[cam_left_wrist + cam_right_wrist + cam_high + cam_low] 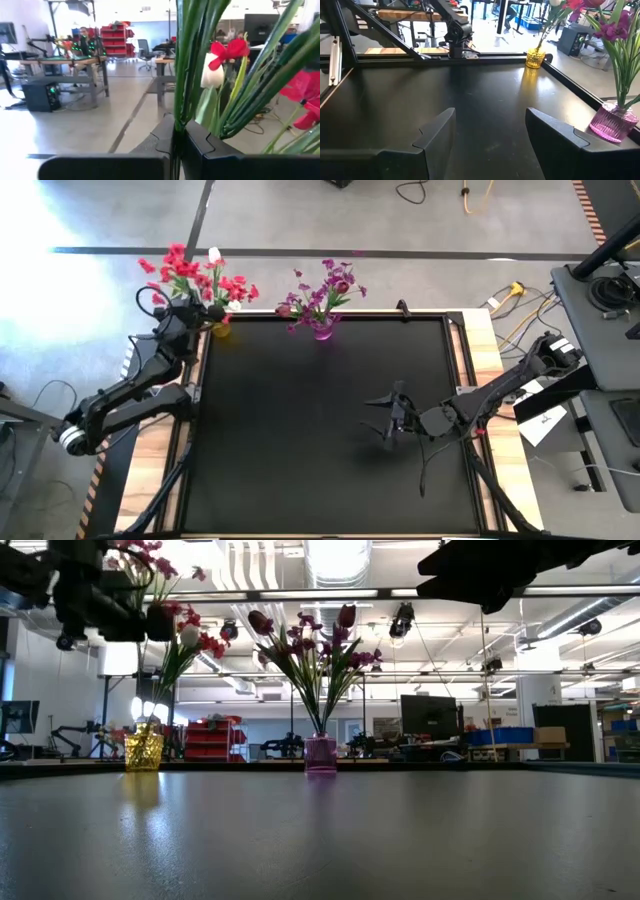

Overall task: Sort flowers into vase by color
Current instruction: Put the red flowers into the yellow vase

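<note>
Seen from above and by left wrist: left claw (176,142) clamped on green stems among red flowers (195,278) in yellow vase (143,751), upper left; purple flowers (322,292) in pink vase (614,121) – right claw (385,418) apart, mid-frame over black worktop (300,440); workshop benches beyond

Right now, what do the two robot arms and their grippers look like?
Both arms are dark, jointed links; the left arm ends in a pale ring at its base, and the right arm trails a thin dark cable. The right gripper has two flat, black, angular fingers, each with a small notch. The left gripper has the same matte black notched fingers.
</note>
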Robot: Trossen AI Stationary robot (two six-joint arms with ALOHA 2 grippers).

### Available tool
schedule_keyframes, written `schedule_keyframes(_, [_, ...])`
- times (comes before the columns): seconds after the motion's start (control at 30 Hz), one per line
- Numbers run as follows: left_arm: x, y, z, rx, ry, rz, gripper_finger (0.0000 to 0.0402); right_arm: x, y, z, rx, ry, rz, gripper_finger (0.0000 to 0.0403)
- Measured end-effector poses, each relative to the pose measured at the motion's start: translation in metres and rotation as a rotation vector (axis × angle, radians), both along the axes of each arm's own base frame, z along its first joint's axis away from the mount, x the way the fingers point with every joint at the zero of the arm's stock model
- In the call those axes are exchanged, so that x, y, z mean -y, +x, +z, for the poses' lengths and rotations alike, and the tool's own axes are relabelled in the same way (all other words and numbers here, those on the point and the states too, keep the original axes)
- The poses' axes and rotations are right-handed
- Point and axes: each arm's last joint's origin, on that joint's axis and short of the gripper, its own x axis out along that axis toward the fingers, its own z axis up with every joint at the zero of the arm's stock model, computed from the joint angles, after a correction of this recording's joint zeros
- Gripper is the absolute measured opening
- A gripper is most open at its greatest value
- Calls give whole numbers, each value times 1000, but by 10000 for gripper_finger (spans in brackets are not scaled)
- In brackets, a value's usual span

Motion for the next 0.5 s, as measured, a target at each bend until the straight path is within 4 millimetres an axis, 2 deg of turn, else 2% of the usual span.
schedule_keyframes(0.13, [-11, 7, -6, 4, -12, -14, 0, 0, 0, 0, 0, 0, 0, 234])
schedule_keyframes(0.5, [-33, 12, -25, 32, -104, 143, 0, 0, 0, -1, -7, -1, -1, 238])
